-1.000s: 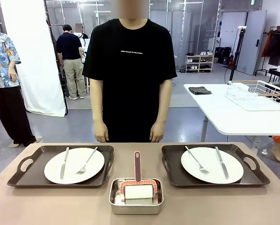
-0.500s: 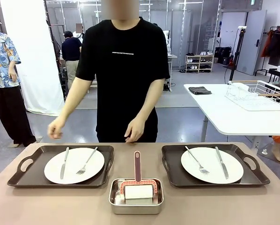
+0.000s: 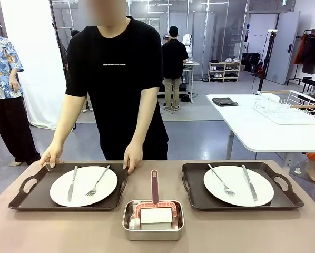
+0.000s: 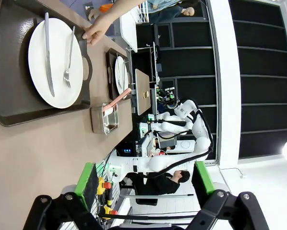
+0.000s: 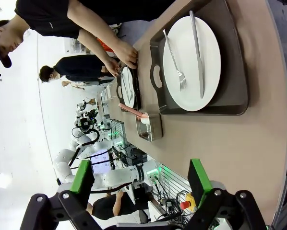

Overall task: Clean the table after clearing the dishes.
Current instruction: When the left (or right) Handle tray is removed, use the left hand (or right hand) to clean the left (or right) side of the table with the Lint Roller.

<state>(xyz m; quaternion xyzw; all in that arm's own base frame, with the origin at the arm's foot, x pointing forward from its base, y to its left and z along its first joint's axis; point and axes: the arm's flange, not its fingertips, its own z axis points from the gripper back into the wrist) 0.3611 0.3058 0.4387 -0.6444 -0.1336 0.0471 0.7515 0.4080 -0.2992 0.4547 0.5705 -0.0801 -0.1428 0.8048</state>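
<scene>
1. The person (image 3: 115,79) stood upright at the middle of the tabletop's (image 3: 68,232) far edge a second ago, arms down. They have since stepped toward the robot's left and bent forward.
2. Both of the person's hands are now on the far rim of the left tray (image 3: 28,197). One hand (image 3: 51,156) is at its outer corner, and the other hand (image 3: 132,158) is at the corner nearer the middle.
3. Nothing on the tabletop has moved. The left plate (image 3: 84,197) still lies on its tray with a fork (image 3: 97,182) and a knife (image 3: 72,183). The right plate (image 3: 236,182) lies on the right tray (image 3: 192,196). Between the trays, at the near edge, a steel pan (image 3: 127,221) holds a white roller with a pink handle (image 3: 154,184).
4. The wrist views add the arms. The left arm's jaws hang wide open over the tabletop, green pads (image 4: 88,179) holding nothing. The right arm's jaws are the same, pads (image 5: 81,176) spread and bare.
5. It cannot be told whether the person's fingers grip the rim or only touch it. The pan's wall hides the lower part of the roller.
</scene>
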